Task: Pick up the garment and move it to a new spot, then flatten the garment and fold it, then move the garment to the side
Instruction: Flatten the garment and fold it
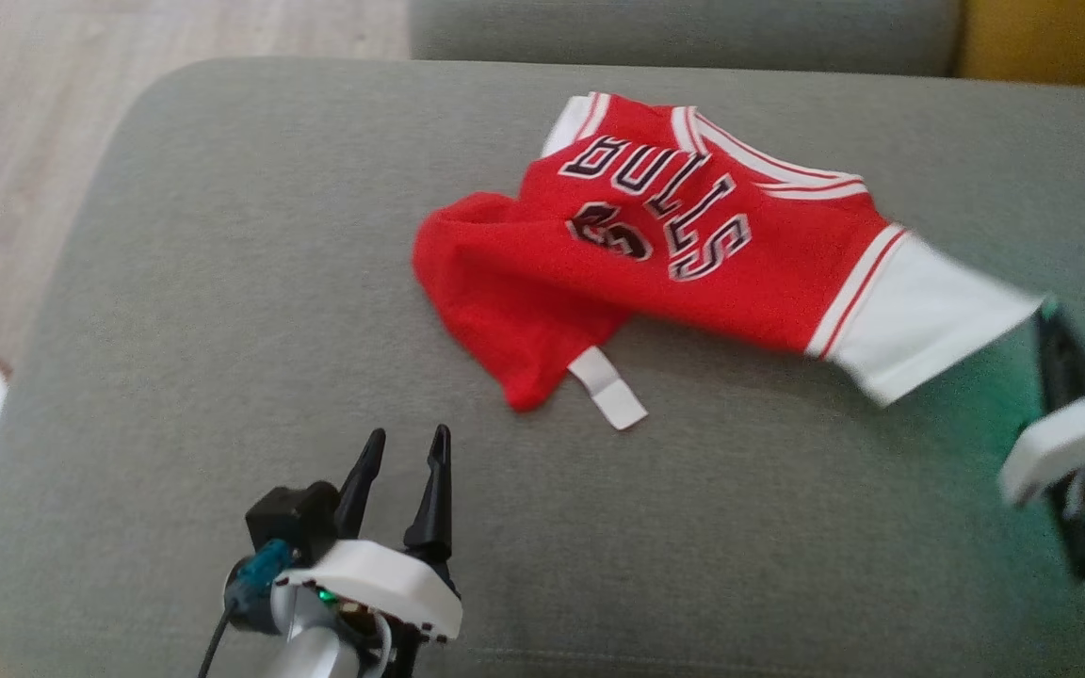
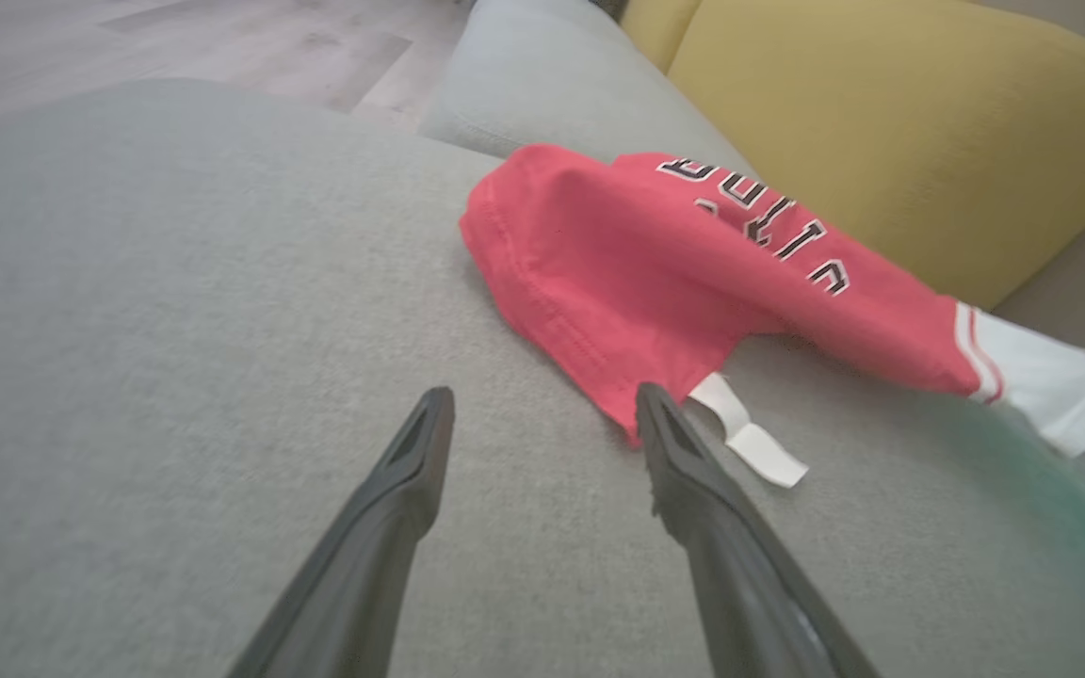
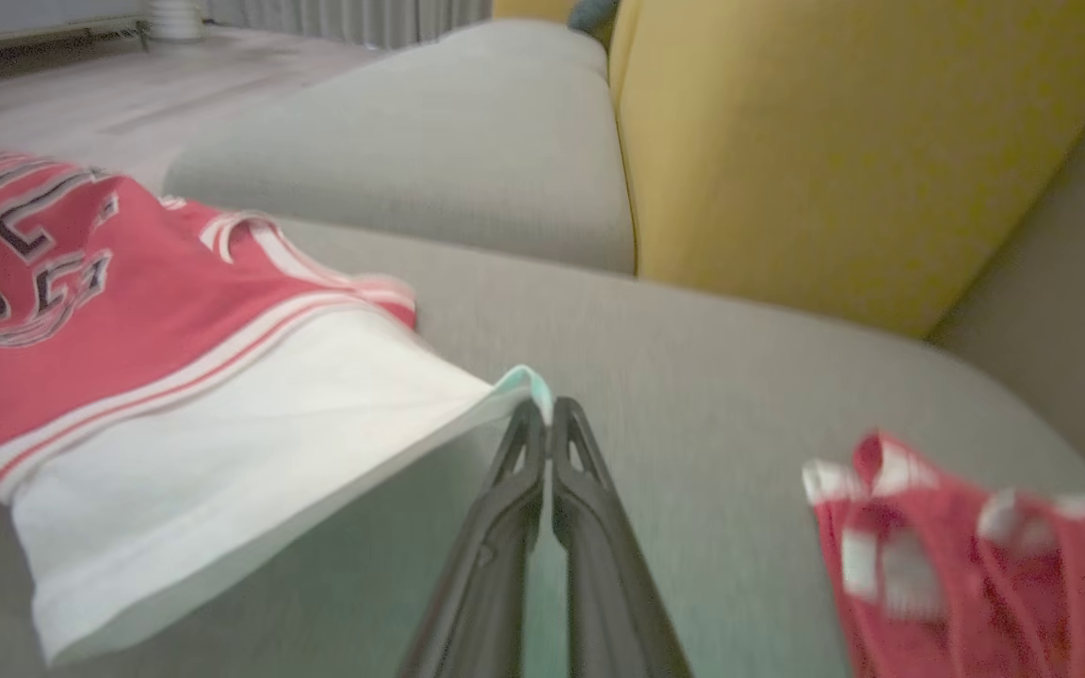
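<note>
Our right gripper (image 3: 550,414) is pinched tight on the white hem corner of the jersey (image 1: 693,273), with that edge raised off the grey cushion (image 1: 222,330). Our left gripper (image 2: 542,414) hangs spread wide, holding nothing, just beside the jersey's red corner. The rest of the jersey lies crumpled mid-cushion.

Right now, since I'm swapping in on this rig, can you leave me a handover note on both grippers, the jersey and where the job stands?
Jersey: rumpled on the grey cushion, lettering up.
Left gripper: open, above the cushion, just short of the red corner and white tag.
Right gripper: shut on a corner of the jersey's white end.
Done: one corner gripped.
Left: move it to a new spot, flatten, fold, set aside.
</note>
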Motion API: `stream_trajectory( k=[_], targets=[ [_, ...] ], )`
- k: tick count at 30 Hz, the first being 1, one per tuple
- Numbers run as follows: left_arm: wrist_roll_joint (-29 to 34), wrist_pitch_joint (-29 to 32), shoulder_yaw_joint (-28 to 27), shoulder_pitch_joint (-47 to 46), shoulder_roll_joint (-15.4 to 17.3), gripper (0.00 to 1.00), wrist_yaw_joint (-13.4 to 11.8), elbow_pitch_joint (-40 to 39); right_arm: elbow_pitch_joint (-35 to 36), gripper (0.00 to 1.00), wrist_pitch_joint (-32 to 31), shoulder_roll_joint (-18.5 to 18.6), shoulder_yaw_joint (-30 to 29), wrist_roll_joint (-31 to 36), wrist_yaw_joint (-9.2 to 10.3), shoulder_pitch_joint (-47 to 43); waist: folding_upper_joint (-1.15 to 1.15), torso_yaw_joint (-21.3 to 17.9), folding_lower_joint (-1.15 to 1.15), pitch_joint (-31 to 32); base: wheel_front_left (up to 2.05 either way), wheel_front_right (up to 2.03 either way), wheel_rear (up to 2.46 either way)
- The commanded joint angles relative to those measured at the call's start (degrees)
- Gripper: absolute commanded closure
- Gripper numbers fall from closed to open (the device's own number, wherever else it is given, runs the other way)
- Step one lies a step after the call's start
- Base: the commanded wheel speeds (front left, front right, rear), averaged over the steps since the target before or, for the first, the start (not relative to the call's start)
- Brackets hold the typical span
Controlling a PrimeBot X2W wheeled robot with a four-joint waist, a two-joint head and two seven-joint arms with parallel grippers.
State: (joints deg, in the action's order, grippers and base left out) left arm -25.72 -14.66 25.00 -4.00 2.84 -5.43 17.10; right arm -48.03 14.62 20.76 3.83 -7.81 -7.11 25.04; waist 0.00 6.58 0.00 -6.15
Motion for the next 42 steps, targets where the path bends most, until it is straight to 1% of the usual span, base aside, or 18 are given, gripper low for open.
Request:
stream_trajectory(
  k=[1, 2, 3, 4, 8, 11, 14, 16, 19, 22, 27, 28, 29, 30, 36, 41, 42],
  targets=[
    [0.2, -0.3, -1.8, -2.7, 0.0, 0.0, 0.4, -1.4, 2.3, 1.0, 0.4, -0.9, -0.2, 0.8, -0.37, 0.3, 0.0, -2.4, 0.0, -0.6, 0.0, 0.0, 0.0],
    [0.3, -0.3, -1.7, -2.9, 0.0, 0.0, 0.5, -1.2, 2.6, 0.67, 0.4, -2.1, -1.0, 1.2, -0.37, -1.0, 0.0, -3.1, 0.0, -0.6, 0.0, 0.0, 0.0],
    [0.3, -0.3, -1.6, -3.1, 0.0, 0.0, 0.5, -1.0, 3.0, 0.19, 0.4, -3.3, -2.0, 1.4, -0.37, -2.0, 0.0, -3.8, 0.0, -0.7, 0.0, 0.0, 0.0],
    [0.2, -0.3, -1.5, -3.4, 0.0, 0.0, 0.5, -0.8, 3.8, 0.0, 0.4, -4.4, -2.9, 1.9, -0.37, -2.8, 0.0, -4.4, 0.0, -0.7, 0.0, 0.0, 0.0],
    [-0.8, -0.3, -1.5, -4.0, 0.0, 0.0, 0.1, 0.6, 8.4, 0.0, 0.4, -8.9, -4.7, 3.9, -0.37, -5.3, 0.0, -6.8, 0.0, -0.9, 0.0, 0.0, 0.0],
    [-2.5, -0.3, -1.6, -4.8, 0.0, 0.0, -0.8, 1.9, 11.8, 0.0, 0.4, -12.2, -5.4, 4.6, -0.37, -7.2, 0.0, -8.6, 0.0, -1.2, 0.0, 0.0, 0.0],
    [-4.3, -0.3, -1.2, -6.3, 0.0, 0.0, -1.3, 3.9, 14.5, 0.0, 0.4, -14.3, -5.2, 4.9, -0.37, -8.2, 0.0, -10.6, 0.0, -2.3, 0.0, 0.0, 0.0],
    [-5.4, -0.3, -1.2, -7.8, 0.0, 0.0, -1.3, 5.1, 16.1, 0.0, 0.4, -15.3, -4.8, 4.6, -0.37, -8.3, 0.0, -11.9, 0.0, -3.2, 0.0, 0.0, 0.0],
    [-4.5, -0.3, -1.2, -9.5, 0.0, 0.0, -1.6, 8.2, 17.8, 0.0, 0.4, -16.2, -3.5, 3.9, -0.37, -8.1, 0.0, -14.2, 0.0, -4.2, 0.0, 0.0, 0.0],
    [-3.9, -0.3, -2.3, -10.5, 0.0, 0.0, -2.2, 11.1, 19.6, 0.0, 0.4, -16.8, -2.3, 3.1, -0.37, -7.9, 0.0, -16.2, 0.0, -4.8, 0.0, 0.0, 0.0],
    [-3.1, -0.3, -3.2, -11.6, 0.0, 0.0, -2.5, 15.3, 21.3, 0.0, 0.4, -17.3, -1.5, 2.1, -0.37, -7.7, 0.0, -18.2, 0.0, -5.6, 0.0, 0.0, 0.0],
    [-3.2, -0.3, -3.2, -11.8, 0.0, 0.25, -2.2, 15.8, 21.4, 0.0, 0.4, -17.3, -1.4, 2.0, -0.37, -7.7, 0.0, -18.4, 0.0, -5.7, 0.0, 0.0, 0.0],
    [-3.3, -0.3, -3.4, -11.9, 0.0, 0.69, -1.9, 16.0, 21.4, 0.0, 0.4, -17.4, -1.5, 2.0, -0.37, -7.7, 0.0, -18.5, 0.0, -5.7, 0.0, 0.0, 0.0],
    [-3.3, -0.3, -3.5, -12.0, 0.0, 1.0, -1.6, 16.0, 21.3, 0.0, 0.4, -17.4, -1.6, 1.8, -0.37, -7.8, 0.0, -18.6, 0.0, -5.7, 0.0, 0.0, 0.0],
    [-2.2, -0.3, -4.7, -10.0, 0.0, 1.0, -1.0, 13.6, 20.7, 0.0, 0.4, -17.5, -3.3, 1.6, -0.37, -9.2, 0.0, -16.7, 0.0, -3.4, 0.0, 0.0, 0.0],
    [1.0, -0.3, -8.1, -8.1, 0.0, 1.0, -1.7, 9.3, 20.3, 0.0, 0.4, -17.7, -4.2, 1.3, -0.37, -10.8, 0.0, -13.9, 0.0, -0.5, 0.0, 0.0, 0.0],
    [1.0, -0.3, -8.1, -8.1, 0.0, 1.0, -1.7, 9.3, 20.3, 0.0, 0.4, -17.7, -4.2, 1.3, -0.37, -10.8, 0.0, -13.9, 0.0, -0.5, 0.0, 0.0, 0.0]
  ],
)
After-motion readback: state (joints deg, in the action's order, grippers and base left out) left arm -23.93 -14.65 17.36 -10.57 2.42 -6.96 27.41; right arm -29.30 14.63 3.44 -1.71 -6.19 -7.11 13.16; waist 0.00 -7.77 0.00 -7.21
